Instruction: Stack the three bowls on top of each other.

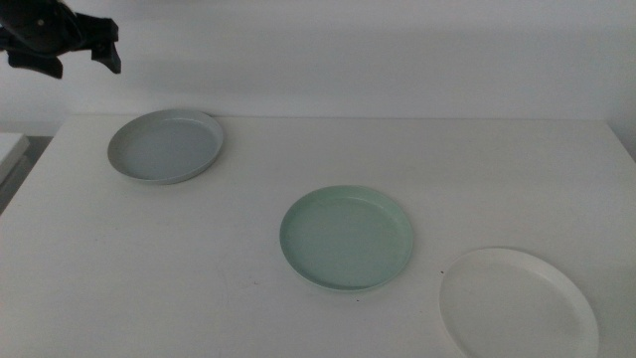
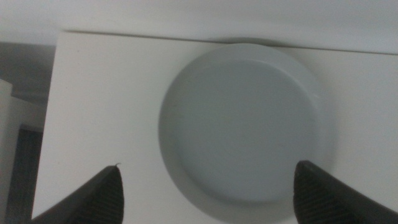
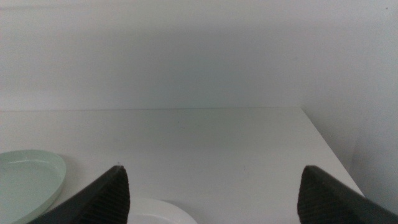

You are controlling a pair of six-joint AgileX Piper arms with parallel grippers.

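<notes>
Three bowls lie apart on the white table (image 1: 298, 169). The light grey bowl (image 1: 166, 145) is at the back left, the mint green bowl (image 1: 347, 238) in the middle, and the white bowl (image 1: 517, 303) at the front right. My left gripper (image 1: 78, 55) hovers high over the back left corner, open and holding nothing. In the left wrist view the grey bowl (image 2: 242, 134) lies below the left gripper (image 2: 209, 165), between its wide-spread jaws. The right gripper (image 3: 212, 168) is open and empty, outside the middle view. Its wrist view shows part of the green bowl (image 3: 28, 177) and the white bowl's rim (image 3: 158, 213).
A pale wall runs behind the table's back edge (image 1: 397, 119). The table's left edge (image 2: 53, 124) lies close to the grey bowl, and its right edge (image 1: 621, 149) shows at the far right. A low white surface (image 1: 10, 149) stands beyond the left side.
</notes>
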